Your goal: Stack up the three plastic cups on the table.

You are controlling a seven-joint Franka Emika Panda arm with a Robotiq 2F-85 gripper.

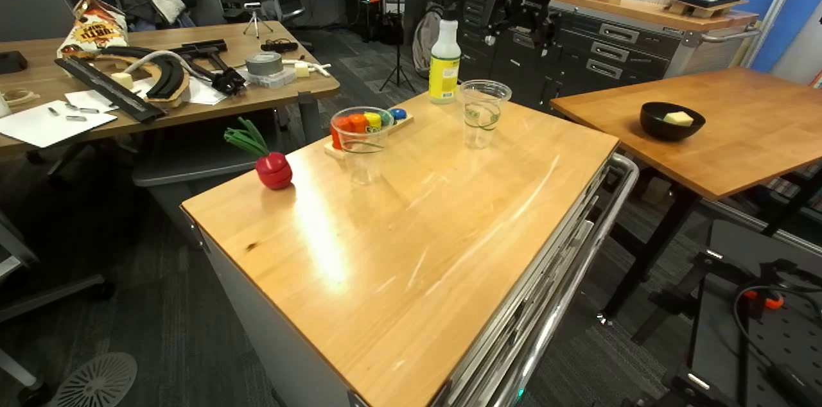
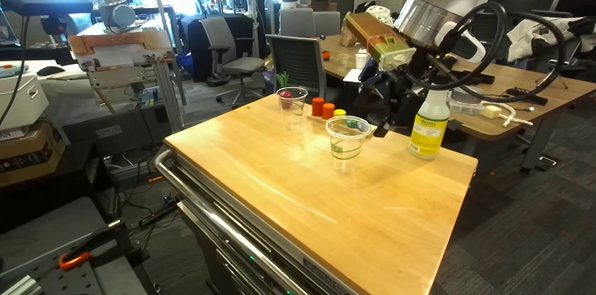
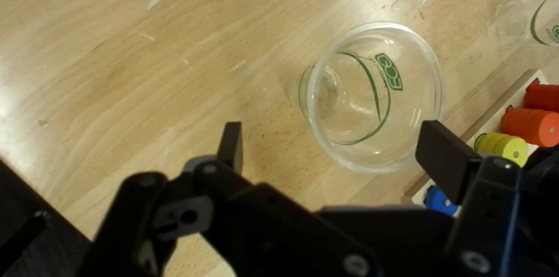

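- A yellow-labelled bottle [image 2: 428,131] stands upright near one corner of the counter [image 1: 385,311] (it rises above everything else set there).
- A stacking-peg toy [image 2: 328,110], with red, orange, yellow, green and blue pieces, lies along one long edge.
- Toward the other end of that edge from the bottle sits a radish-like toy [image 1: 274,172], red with green leaves.
- A clear plastic cup [image 1: 480,115] is upright near the bottle, apart from it; its rim looks doubled, and through the see-through wall I cannot tell whether it is one cup or two nested.
- Another clear cup [image 1: 365,150], also upright, stands just beside the stacking-peg toy, on the radish side.
- A metal rail [image 2: 219,221] borders the opposite long edge; between it and the cups runs a broad bare stretch of wood.
- In an exterior view the robot arm [image 2: 426,15] reaches in from above, the end effector [image 3: 337,152] slanting down and partly hiding the bottle's top.
- In the wrist view its fingers [image 3: 445,161] are spread wide, released (the bottle-side cup shows just ahead of the tips).
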